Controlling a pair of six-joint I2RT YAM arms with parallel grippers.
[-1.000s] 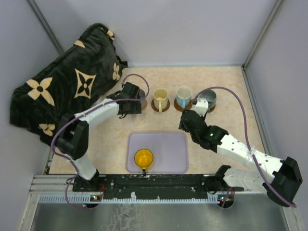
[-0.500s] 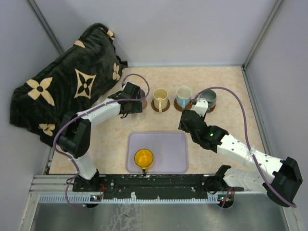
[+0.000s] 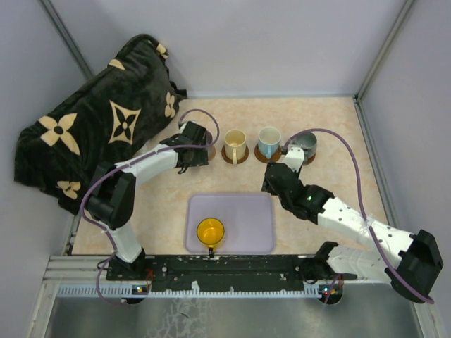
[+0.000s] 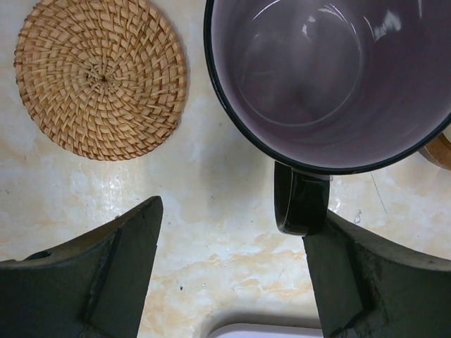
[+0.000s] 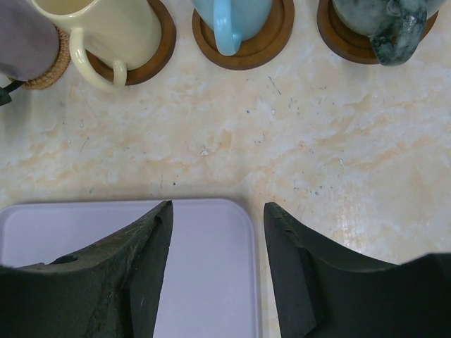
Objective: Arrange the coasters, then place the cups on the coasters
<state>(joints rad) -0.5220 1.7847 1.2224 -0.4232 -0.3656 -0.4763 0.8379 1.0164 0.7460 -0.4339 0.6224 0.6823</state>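
The smoky purple mug [image 4: 331,70] is seen beside a bare woven tan coaster [image 4: 102,77], its handle lying between the spread, unclamped fingers of the left gripper [image 4: 232,225]. The cream mug [image 5: 106,28], blue-lined mug [image 5: 232,17] and grey-green mug [image 5: 380,21] are each set on dark brown coasters [image 5: 271,42]. The yellow mug [image 3: 210,230] is seated in the lavender tray [image 3: 246,218], over whose edge the right gripper [image 5: 215,211] is held with jaws apart and nothing between them.

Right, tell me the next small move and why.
Probably swing the right gripper, open and empty over the tray's corner, left toward the yellow cup. It looks like the only cup not on a coaster, and a bare coaster lies beside the purple cup.
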